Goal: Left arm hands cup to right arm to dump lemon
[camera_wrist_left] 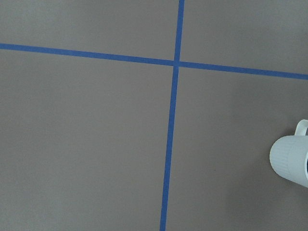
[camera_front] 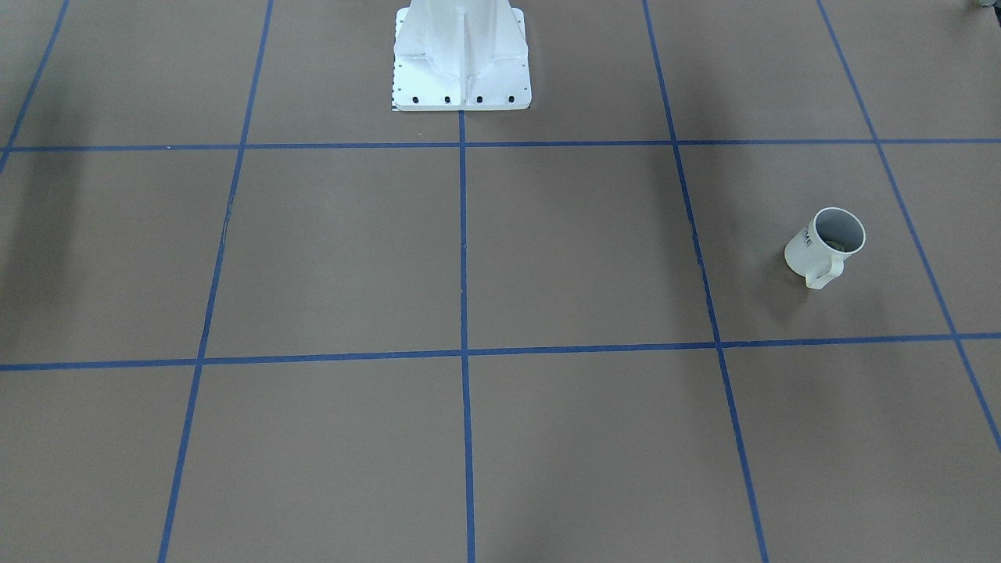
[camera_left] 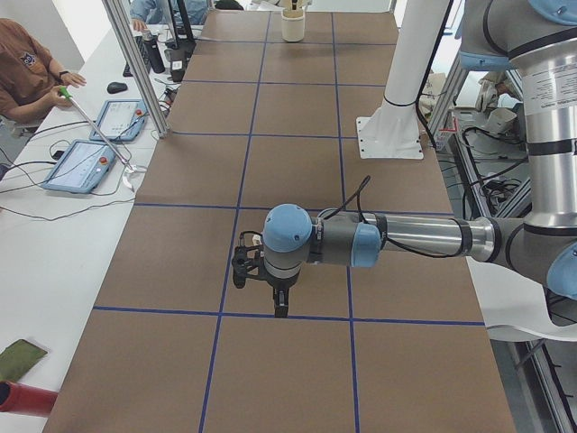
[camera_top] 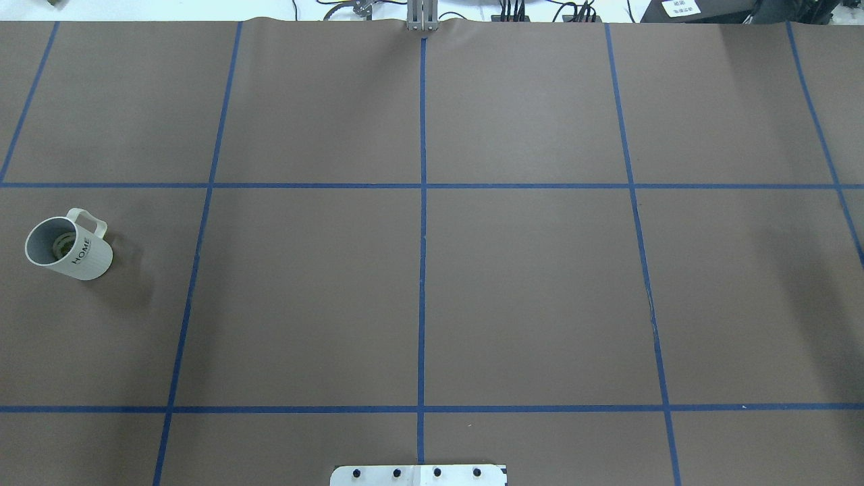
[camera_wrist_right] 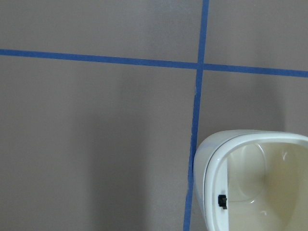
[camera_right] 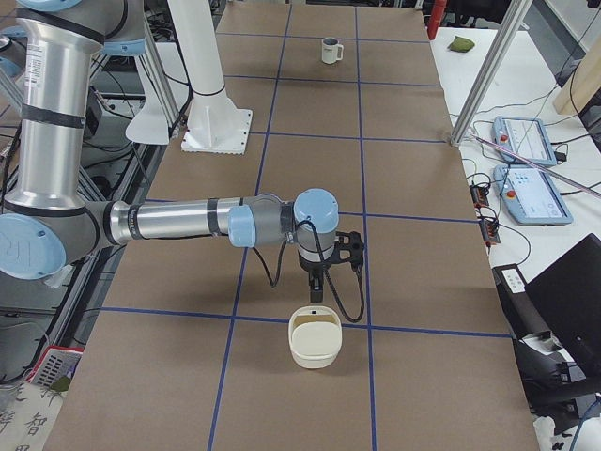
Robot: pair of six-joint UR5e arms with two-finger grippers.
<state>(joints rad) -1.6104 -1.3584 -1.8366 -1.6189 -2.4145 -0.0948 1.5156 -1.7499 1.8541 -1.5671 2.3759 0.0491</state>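
End effectors, left (camera_left: pixel 281 307) and right (camera_right: pixel 317 293), are open and empty (overhead shows lemon (camera_top: pixel 63 245) in cup (camera_top: pixel 91 260); wrists don't).

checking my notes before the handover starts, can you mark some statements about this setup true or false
1. The cup stands upright on the table. True.
2. A gripper is holding the cup. False: the cup stands free, with nothing touching it.
3. The lemon lies on the table beside the cup. False: it sits inside the cup.
4. A cream container sits on the table close to the right arm. True.
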